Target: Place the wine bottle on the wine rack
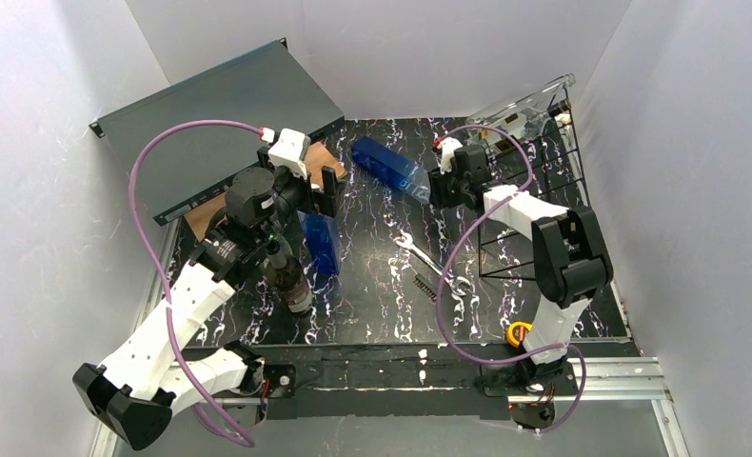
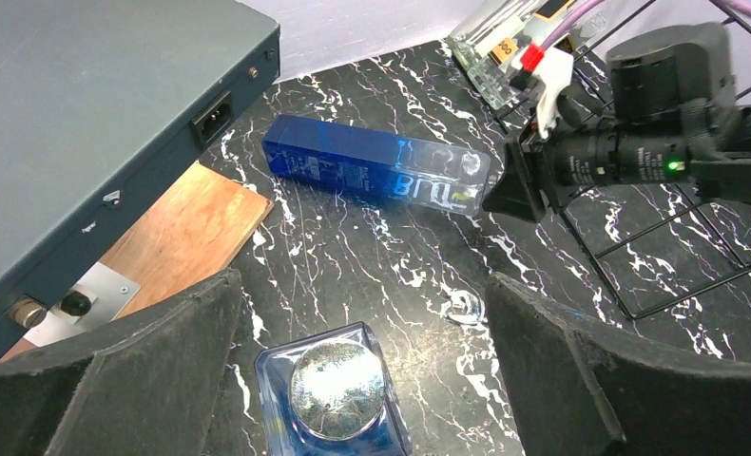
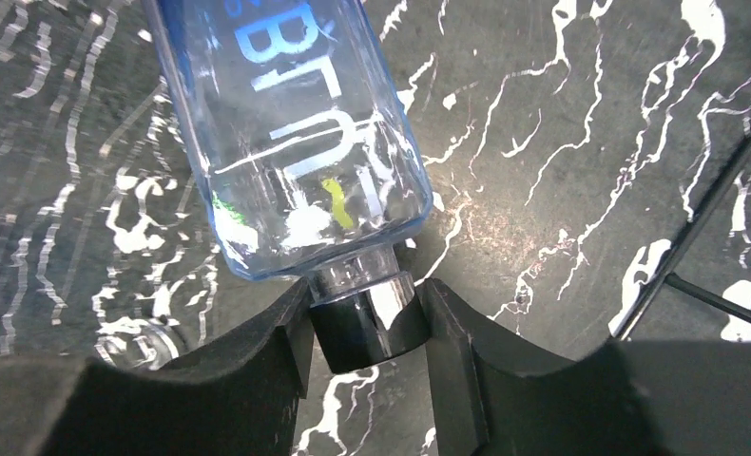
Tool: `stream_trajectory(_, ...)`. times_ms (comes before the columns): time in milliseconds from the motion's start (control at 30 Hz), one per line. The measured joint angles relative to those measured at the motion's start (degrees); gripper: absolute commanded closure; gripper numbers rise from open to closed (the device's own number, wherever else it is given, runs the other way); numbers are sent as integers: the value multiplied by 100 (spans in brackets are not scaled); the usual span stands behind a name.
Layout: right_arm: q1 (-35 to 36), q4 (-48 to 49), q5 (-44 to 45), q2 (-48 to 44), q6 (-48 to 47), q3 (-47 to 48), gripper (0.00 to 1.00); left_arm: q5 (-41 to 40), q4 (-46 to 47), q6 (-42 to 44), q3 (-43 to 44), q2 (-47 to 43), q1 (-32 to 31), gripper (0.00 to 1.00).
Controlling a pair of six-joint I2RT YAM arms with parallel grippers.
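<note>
Two arms out, my right jaws pinching the cap (image 3: 357,323) of the lying blue bottle (image 3: 286,123) beside the wine rack (image 1: 558,171), my left jaws open over an upright bottle (image 2: 334,399).

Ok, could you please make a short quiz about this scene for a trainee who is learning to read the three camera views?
1. True or false: the left hand is closed on the upright blue bottle.
2. Which part of the lying blue bottle sits between the fingers of the right hand? A) its base B) its black cap C) the middle of its body
3. Fill the gap: the wine rack stands on the robot's ____ side.

Key: 1 false, because the left hand is wide open above that bottle. 2 B. 3 right.
</note>
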Motion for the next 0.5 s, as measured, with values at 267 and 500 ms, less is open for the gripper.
stream_trajectory(267, 295, -651, 192, -741, 151, 103, 99, 0, -31, 2, 17, 15, 0, 1)
stream_trajectory(500, 656, -1790, 662, -778, 326, 804, 99, 20, -63, 7, 31, 33, 0, 1)
